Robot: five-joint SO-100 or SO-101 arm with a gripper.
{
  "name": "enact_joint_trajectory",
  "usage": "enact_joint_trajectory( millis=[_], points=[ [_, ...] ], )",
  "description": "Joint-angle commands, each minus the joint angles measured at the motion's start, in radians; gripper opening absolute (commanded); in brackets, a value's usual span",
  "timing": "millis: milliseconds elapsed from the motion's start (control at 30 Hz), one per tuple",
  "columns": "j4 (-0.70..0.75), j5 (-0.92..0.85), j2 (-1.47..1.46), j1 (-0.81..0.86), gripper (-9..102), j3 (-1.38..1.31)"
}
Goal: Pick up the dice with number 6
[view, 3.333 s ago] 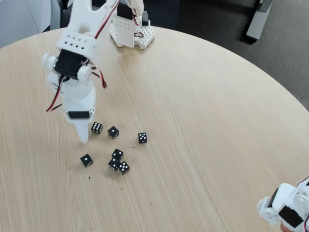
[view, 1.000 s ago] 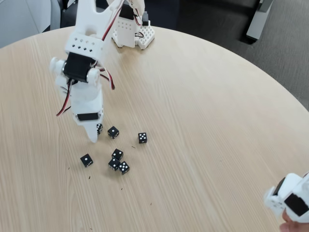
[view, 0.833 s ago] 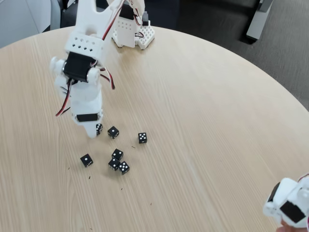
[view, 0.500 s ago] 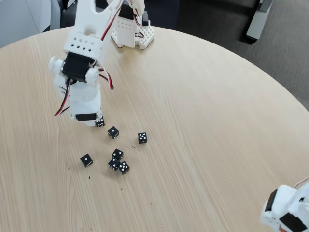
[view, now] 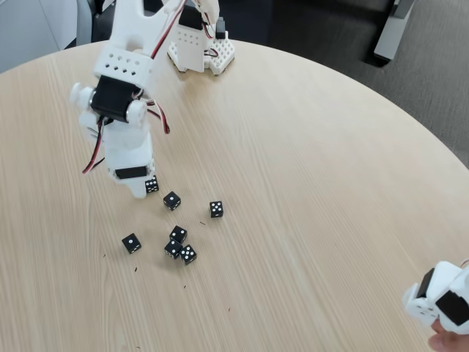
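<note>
Dice with number 6 [view: 152, 185] pinched in closed pincer [view: 144, 189].

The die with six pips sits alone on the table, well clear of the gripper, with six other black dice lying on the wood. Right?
Not clear of it: in the fixed view the die with six pips is at the gripper tip, apparently gripped. Six other black dice do lie on the table.

White arm [view: 121, 95] bent down — fingers [view: 139, 189] closed.

Likely an office: a round wood-grain table [view: 308, 183] on dark carpet [view: 344, 37].
</note>
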Motion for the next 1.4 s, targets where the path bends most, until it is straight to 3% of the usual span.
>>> enact_joint_trajectory(
  millis=[0, 633, 1367],
  points=[
    [-0.011, -0.032, 0.008, 0.005, 18, -0.009],
    [-0.015, -0.212, 0.017, 0.005, 22, -0.009],
    [-0.014, -0.147, 0.008, -0.077, 22, -0.009]
  ],
)
